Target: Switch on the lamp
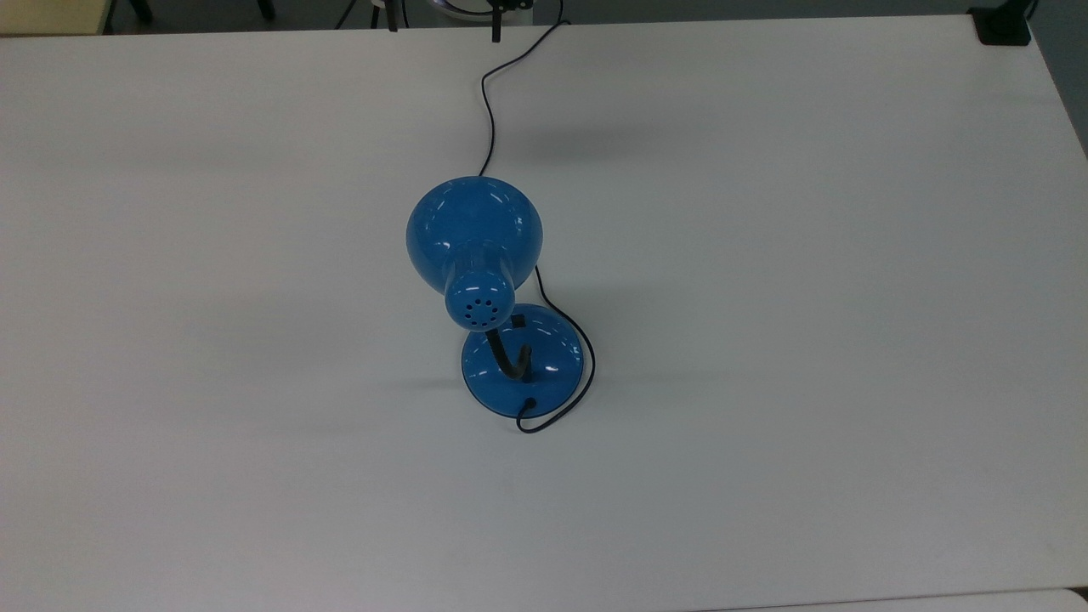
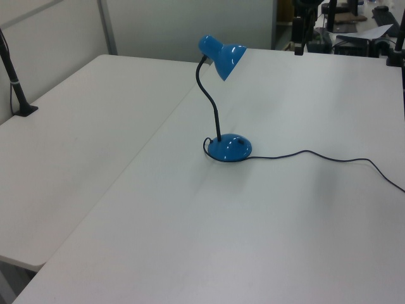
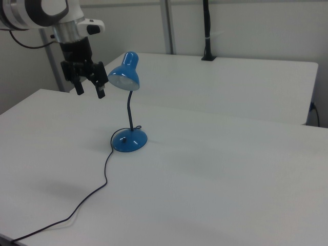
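Observation:
The lamp (image 1: 473, 225) is glossy blue, with a bell shade on a black gooseneck, and stands mid-table. Its domed base (image 1: 552, 361) carries a small black switch (image 1: 517, 321) on the side under the shade. A thin black cord (image 1: 489, 110) runs from the base off the far edge. I also see the lamp (image 2: 223, 54) in the left view and the lamp (image 3: 124, 74) in the right view, with no glow under the shade. My gripper (image 3: 90, 94) hangs open and empty in the air at the right view's left, beside the shade and well above the table.
The white table (image 1: 807, 297) lies bare around the lamp. A second table (image 2: 82, 126) adjoins it. A black post (image 3: 206, 31) is clamped to that table's far edge. The cord (image 3: 97, 189) trails across the table toward the right view's bottom left.

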Robot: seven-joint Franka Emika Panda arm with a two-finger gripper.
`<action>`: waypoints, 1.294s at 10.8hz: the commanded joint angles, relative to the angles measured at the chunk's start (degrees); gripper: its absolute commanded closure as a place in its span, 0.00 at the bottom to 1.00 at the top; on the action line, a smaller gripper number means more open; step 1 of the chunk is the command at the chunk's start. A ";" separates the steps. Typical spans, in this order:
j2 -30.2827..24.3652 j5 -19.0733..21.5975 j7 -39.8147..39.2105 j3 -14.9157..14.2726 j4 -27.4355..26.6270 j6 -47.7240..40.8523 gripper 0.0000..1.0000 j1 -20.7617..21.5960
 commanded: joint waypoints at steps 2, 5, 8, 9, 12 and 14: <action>-0.59 0.40 -2.04 0.06 -0.61 -1.28 0.78 0.35; -0.59 0.40 -3.18 0.06 -0.61 -1.19 0.99 0.26; -0.59 0.66 -3.54 0.06 -0.61 -1.11 0.99 0.00; -0.59 0.67 -3.54 0.06 -0.61 -0.85 0.99 0.00; -0.68 0.75 -5.47 0.06 -2.02 -0.49 0.99 0.26; -0.15 0.93 -5.74 0.23 -4.90 4.48 0.99 0.61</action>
